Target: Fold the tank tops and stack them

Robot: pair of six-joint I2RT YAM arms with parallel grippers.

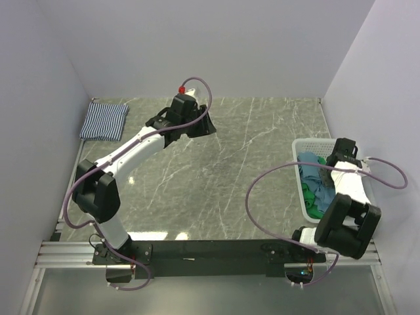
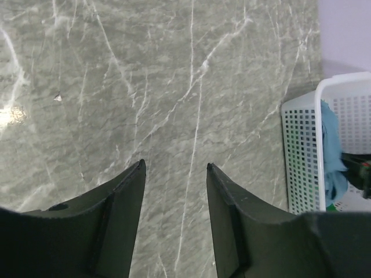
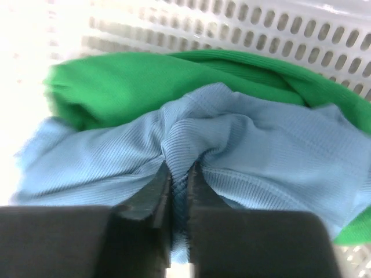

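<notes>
The striped tank top [image 1: 104,121] lies folded at the table's far left corner. The blue tank top [image 3: 272,156] and the green tank top [image 3: 151,81] lie crumpled together inside the white basket [image 1: 303,177]. My right gripper [image 3: 179,171] is down in the basket, shut on a pinched fold of the blue tank top, with fabric bunched between its fingers. My left gripper [image 2: 174,168] hovers open over bare marble near the table's far middle, with nothing between its fingers. The blue tank top [image 2: 331,162] also shows over the basket's wall in the left wrist view.
The basket [image 2: 301,156] stands at the table's right edge, by the right wall. Grey walls close in the table on the left, back and right. The marble tabletop [image 1: 249,170] stretches between the two arms.
</notes>
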